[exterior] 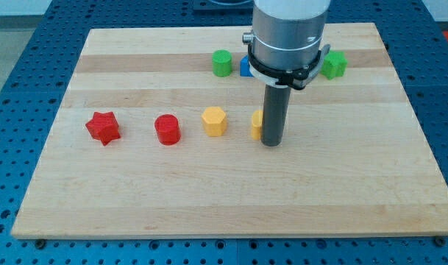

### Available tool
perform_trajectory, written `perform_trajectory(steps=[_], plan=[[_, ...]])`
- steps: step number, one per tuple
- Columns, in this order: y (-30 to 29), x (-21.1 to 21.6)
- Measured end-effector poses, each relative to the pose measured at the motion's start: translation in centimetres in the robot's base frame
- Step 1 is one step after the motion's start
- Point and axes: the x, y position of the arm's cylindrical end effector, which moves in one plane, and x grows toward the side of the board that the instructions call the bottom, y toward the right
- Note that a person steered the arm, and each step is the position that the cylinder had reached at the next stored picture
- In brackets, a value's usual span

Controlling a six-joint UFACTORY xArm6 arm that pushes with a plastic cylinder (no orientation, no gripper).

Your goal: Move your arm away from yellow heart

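My tip [272, 142] rests on the wooden board [209, 199] a little right of its middle. A yellow block [257, 124], mostly hidden behind the rod, shows at the rod's left edge and touches it; its shape cannot be made out. A yellow hexagon block [215, 121] lies to the left of it.
A red cylinder [167, 129] and a red star block [103, 127] lie further left in the same row. Near the view's top are a green cylinder [221, 63], a blue block [246, 67] partly hidden by the arm, and a green block [334, 65].
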Motion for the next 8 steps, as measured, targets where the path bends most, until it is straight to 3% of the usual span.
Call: perform_trajectory(steps=[3, 4, 5, 8], plan=[[0.1, -1.0], [1.7, 5.5], [1.7, 7.4], [-4.8, 8.0]])
